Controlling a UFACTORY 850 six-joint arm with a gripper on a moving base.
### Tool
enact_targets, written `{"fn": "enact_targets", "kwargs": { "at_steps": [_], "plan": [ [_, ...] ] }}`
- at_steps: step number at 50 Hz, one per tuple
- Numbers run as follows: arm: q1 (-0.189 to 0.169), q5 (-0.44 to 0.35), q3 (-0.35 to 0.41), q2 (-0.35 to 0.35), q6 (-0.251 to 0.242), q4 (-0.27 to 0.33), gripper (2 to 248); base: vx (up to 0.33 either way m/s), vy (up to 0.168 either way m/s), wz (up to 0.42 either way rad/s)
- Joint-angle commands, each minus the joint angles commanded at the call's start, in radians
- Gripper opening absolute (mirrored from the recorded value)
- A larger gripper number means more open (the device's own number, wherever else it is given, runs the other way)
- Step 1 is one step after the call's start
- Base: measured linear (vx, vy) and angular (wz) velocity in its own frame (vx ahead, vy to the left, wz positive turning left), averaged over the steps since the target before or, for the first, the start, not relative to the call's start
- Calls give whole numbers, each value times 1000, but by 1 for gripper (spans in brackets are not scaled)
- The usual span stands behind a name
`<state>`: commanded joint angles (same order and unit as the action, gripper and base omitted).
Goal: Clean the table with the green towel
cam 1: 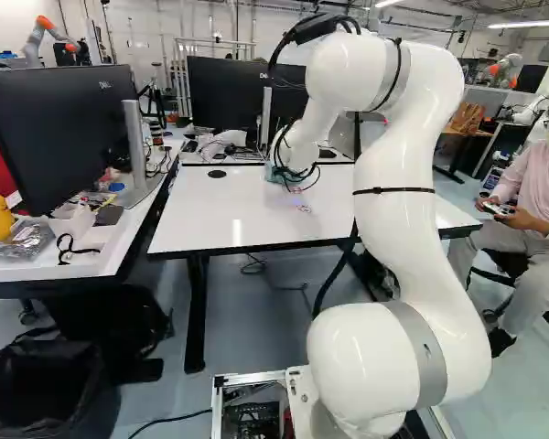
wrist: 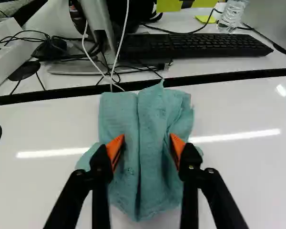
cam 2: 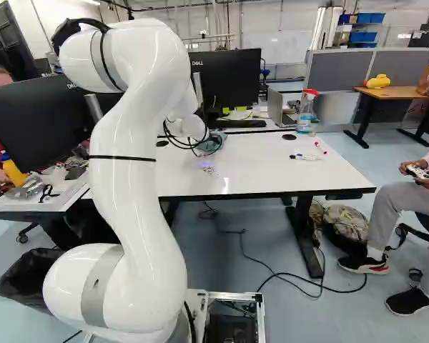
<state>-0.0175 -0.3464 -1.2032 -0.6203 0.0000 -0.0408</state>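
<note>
My gripper [cam 1: 291, 170] is low over the white table [cam 1: 201, 215], towards its far side; the arm's wrist and cables largely hide its fingers in the base views. In the wrist view the gripper [wrist: 145, 145] has its orange pads against the green towel [wrist: 145, 167] from two sides. Cloth is bunched in folds between them and spreads out ahead and around. A bit of the towel shows beside the wrist in the right base view. Small faint reddish marks [cam 2: 208, 170] lie on the tabletop, nearer the base than the towel.
Markers [cam 2: 304, 157] and a spray bottle [cam 2: 306, 111] are on the table's right and far side. Beyond the towel are a keyboard [wrist: 195, 46], cables and monitors [cam 2: 227, 77]. A side desk [cam 1: 64, 265] holds clutter at the left; a person sits at the right.
</note>
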Motion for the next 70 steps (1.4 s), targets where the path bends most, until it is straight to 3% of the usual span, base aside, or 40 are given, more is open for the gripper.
{"fn": "enact_targets", "kwargs": {
  "at_steps": [4,5,9,10,14,15,57,70],
  "plan": [
    [0,0,0,0,0,0,136,0,0,0],
    [0,0,0,0,0,0,100,0,0,0],
    [0,0,0,0,0,0,100,0,0,0],
    [0,0,0,0,0,0,69,0,0,0],
    [0,0,0,0,0,0,69,0,0,0],
    [0,0,0,0,0,0,55,0,0,0],
    [0,0,23,84,0,0,54,0,0,0],
    [0,0,81,153,0,0,54,0,0,0]
  ]
}}
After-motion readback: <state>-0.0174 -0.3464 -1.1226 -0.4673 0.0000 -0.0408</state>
